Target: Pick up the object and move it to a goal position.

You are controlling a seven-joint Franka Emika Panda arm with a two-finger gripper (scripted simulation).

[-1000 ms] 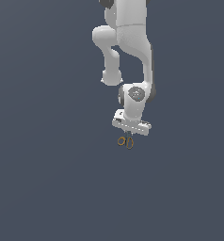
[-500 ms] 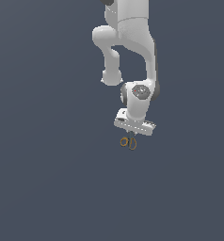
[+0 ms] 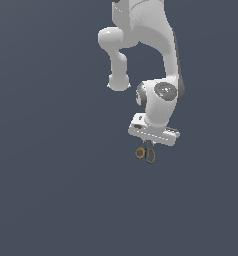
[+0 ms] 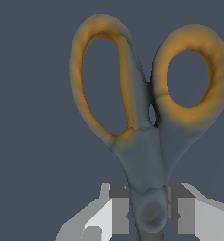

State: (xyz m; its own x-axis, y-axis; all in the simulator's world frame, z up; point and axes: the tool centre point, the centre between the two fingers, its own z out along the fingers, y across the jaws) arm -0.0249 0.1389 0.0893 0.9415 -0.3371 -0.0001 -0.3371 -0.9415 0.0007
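The object is a tiny pair of scissors [image 3: 145,153] with two orange-yellow ring loops and a dark slim body. It hangs below my gripper [image 3: 148,146] in the exterior view, loops downward. In the wrist view the scissors [image 4: 147,160] fill the picture, and my gripper [image 4: 149,214] is shut on the dark slim part near the pivot, one finger [image 4: 118,209] on each side. The blades are hidden behind the fingers.
The white arm [image 3: 156,65] reaches down from the top of the exterior view. Around it is only a plain dark grey-blue ground [image 3: 51,200].
My gripper has moved towards the exterior view's right and slightly down, carrying the scissors with it. The grip has not changed.
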